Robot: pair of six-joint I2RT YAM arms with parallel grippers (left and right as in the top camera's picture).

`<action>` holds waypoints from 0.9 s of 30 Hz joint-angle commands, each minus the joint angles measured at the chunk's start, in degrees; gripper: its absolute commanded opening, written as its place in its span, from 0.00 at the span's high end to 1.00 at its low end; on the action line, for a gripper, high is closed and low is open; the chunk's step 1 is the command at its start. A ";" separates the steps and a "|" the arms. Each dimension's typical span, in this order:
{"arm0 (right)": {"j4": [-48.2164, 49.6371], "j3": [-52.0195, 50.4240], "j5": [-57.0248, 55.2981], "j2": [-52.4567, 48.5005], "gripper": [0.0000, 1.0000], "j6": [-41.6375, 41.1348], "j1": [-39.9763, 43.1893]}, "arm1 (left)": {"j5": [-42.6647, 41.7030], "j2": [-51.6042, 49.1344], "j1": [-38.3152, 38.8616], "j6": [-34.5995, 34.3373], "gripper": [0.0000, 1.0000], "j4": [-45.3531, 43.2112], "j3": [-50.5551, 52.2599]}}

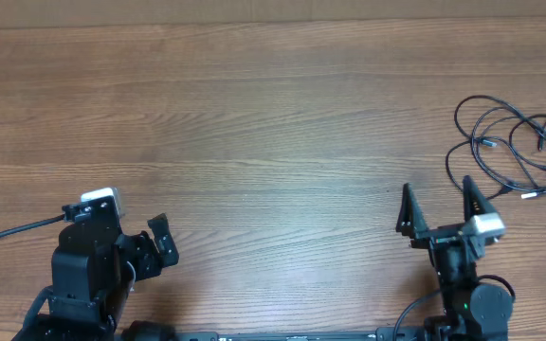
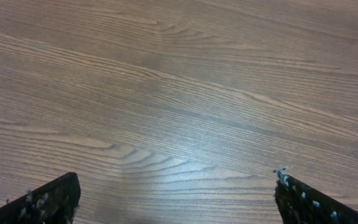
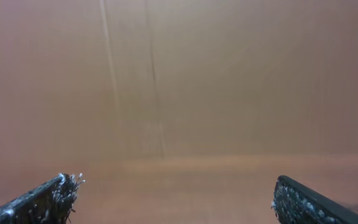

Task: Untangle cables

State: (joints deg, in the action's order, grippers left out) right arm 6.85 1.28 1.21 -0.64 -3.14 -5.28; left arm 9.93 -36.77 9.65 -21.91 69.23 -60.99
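Tabletop (image 1: 254,114) of pale wood grain fills the overhead view, bare except at its far right. The left gripper (image 1: 159,239) is held high at the near left, its jaws spread wide with nothing between them. Its wrist view shows only wood between the two dark fingertips (image 2: 48,202). The right gripper (image 1: 435,194) stands at the near right, likewise fully spread and empty.

The cables (image 1: 515,142) lie in a loose tangle of thin black loops, beyond and to the right of the right gripper, running up to the picture's right margin. Whether the table ends there cannot be told.

The biggest risk is reach: the left arm is well apart from the tangle and would have to cross toward the right arm, so the two could collide. Next, the right wrist view shows no cable at all, only blurred brown, so an approach may land off target and shove the loops outward. Wide jaws closing on overlapped strands could catch several at once and pull the knot tighter. Smallest, the silvery-tipped plug (image 1: 527,196) could snag in a loop when drawn.
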 commanded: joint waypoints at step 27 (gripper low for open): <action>-11.69 -0.81 -0.48 0.48 0.00 0.37 0.09 | 0.96 0.04 -0.26 0.92 0.01 -0.02 0.31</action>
State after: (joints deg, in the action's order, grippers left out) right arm -5.17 1.06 1.19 -0.62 -2.98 -5.28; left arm 9.93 -36.75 9.65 -21.91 69.23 -60.99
